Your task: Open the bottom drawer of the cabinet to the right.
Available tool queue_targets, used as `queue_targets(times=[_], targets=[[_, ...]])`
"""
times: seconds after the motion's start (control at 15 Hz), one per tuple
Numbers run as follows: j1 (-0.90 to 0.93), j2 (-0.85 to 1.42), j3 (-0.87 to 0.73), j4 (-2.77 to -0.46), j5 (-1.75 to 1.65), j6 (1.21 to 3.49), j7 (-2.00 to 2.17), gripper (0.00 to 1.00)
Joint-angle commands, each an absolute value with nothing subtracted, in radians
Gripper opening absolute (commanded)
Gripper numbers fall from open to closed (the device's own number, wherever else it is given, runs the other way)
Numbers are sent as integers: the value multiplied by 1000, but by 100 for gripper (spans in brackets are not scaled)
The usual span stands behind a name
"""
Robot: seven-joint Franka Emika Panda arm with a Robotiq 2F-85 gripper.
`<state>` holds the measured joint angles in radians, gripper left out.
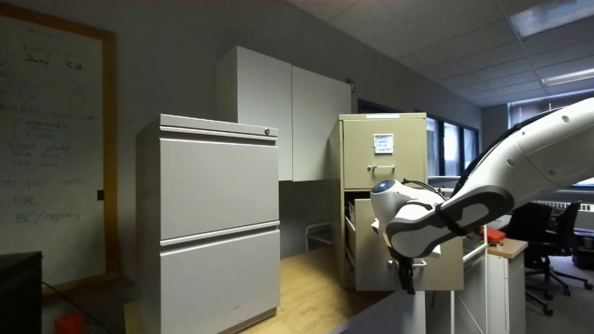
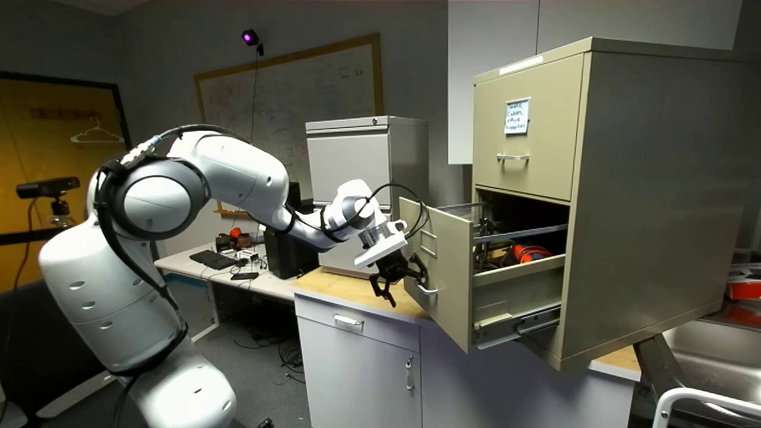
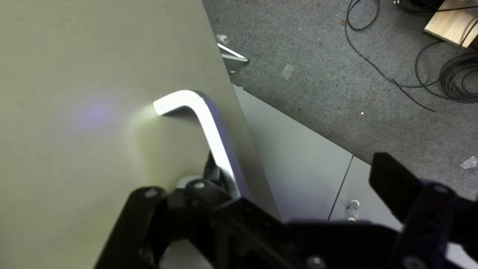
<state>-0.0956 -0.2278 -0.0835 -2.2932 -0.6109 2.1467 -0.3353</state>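
The tan filing cabinet (image 1: 336, 153) shows in both exterior views (image 2: 654, 196), with white paper on its top drawer. Its bottom drawer (image 2: 452, 261) stands pulled out, with things visible inside; its front also shows in an exterior view (image 1: 371, 260). My gripper (image 2: 408, 290) is at the drawer front, by the silver lower handle (image 2: 427, 290). In the wrist view my gripper (image 3: 298, 164) has its fingers wide apart. The left finger is tucked behind the handle (image 3: 211, 129), between it and the drawer front. The right finger is free, away from the handle. Part of the handle is hidden by the gripper.
A pale-grey two-drawer cabinet (image 1: 218, 185) stands on the wooden counter (image 1: 306, 283). White base cupboards (image 2: 362, 368) are below the counter. An orange-red item (image 2: 530, 254) lies in the open drawer. A sink (image 2: 707, 351) is beside the cabinet. Cables (image 3: 459, 82) lie on the floor.
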Motion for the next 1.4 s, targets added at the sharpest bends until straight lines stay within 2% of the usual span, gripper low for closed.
queue_targets(times=[0.0, 0.6, 1.33], targets=[[-42, -200, -56, -2340, -480, 2090, -305, 100], [-47, -228, -60, -2320, -463, 2116, -275, 100], [-69, -335, -43, -2393, -531, 2355, -121, 100]])
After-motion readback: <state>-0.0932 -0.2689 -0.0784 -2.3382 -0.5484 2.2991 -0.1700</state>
